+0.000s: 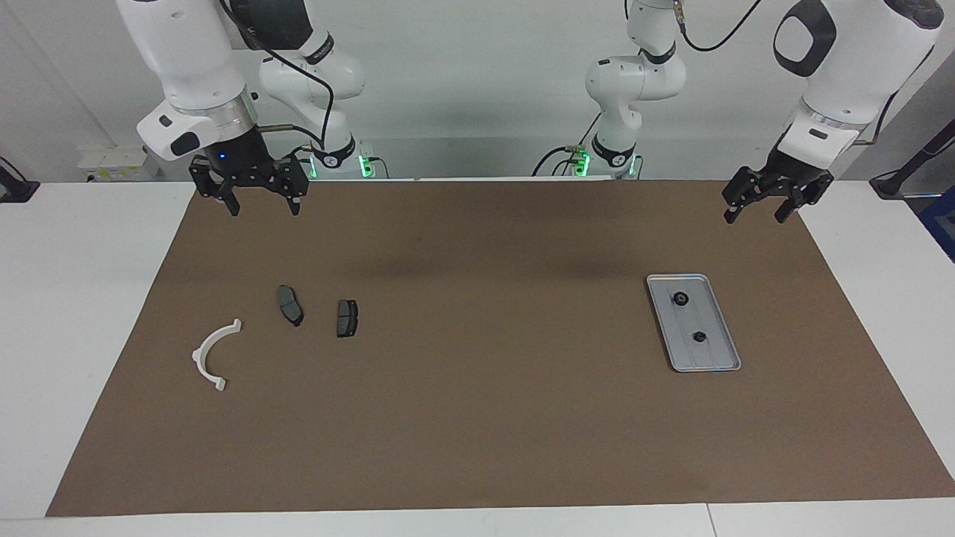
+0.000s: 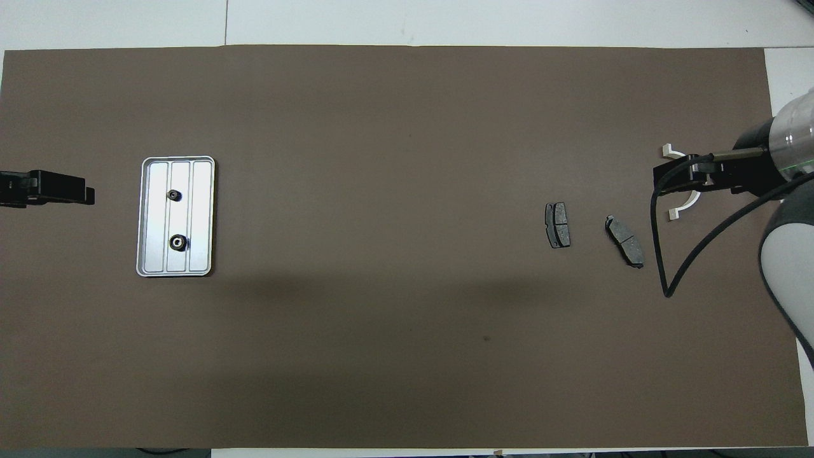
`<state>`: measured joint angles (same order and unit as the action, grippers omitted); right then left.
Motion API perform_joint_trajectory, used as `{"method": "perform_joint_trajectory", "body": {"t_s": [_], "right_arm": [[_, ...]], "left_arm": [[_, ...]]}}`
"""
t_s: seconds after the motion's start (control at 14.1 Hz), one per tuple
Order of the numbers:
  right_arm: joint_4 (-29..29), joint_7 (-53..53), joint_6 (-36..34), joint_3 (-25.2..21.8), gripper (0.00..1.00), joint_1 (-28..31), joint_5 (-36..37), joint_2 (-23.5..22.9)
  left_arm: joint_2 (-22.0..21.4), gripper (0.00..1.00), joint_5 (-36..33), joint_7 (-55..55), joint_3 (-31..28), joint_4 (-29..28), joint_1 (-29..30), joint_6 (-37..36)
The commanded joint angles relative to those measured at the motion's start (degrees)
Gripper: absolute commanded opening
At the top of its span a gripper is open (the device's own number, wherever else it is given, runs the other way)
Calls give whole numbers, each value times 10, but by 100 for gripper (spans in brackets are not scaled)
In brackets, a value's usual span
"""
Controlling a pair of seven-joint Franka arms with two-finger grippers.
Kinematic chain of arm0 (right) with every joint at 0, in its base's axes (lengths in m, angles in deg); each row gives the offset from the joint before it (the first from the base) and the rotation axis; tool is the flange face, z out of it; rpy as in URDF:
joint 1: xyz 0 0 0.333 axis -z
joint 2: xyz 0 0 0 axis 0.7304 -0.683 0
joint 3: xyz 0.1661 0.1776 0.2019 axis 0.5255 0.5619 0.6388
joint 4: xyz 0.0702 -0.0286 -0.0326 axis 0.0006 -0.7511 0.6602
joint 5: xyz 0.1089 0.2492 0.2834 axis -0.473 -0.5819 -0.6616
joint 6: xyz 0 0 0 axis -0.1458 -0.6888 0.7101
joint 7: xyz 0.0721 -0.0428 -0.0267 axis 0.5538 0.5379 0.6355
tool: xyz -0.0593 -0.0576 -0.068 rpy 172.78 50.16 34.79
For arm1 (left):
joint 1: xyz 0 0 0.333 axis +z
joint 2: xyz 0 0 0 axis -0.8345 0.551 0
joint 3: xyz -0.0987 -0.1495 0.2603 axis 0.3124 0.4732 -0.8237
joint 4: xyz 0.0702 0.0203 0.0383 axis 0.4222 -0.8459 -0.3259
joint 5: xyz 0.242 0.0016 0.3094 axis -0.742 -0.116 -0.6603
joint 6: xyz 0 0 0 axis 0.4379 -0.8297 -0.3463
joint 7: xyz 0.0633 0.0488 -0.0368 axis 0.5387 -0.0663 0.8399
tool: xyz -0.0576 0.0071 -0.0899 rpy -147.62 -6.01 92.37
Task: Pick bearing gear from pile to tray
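Tray: flat silver-grey ribbed metal tray (image 1: 715,356), toward left arm's end.
Grippers: left gripper (image 1: 759,206), right gripper (image 1: 257,202), both raised, spread, empty.
Gears: two small black round bearing gears (image 1: 680,299) in tray; likely rigid, light; pinch across rim.
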<state>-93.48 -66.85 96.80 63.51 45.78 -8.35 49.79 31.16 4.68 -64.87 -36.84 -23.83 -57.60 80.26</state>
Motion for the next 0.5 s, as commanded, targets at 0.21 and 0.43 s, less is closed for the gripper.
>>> {"method": "perform_joint_trajectory", "body": {"t_s": [0.21, 0.43], "right_arm": [[-16, 10, 5, 4, 100, -1, -8, 14], [-16, 10, 6, 4, 100, 0, -8, 14]], "left_arm": [[28, 100, -14, 7, -6, 76, -6, -86], [37, 100, -16, 7, -5, 88, -9, -109]]}}
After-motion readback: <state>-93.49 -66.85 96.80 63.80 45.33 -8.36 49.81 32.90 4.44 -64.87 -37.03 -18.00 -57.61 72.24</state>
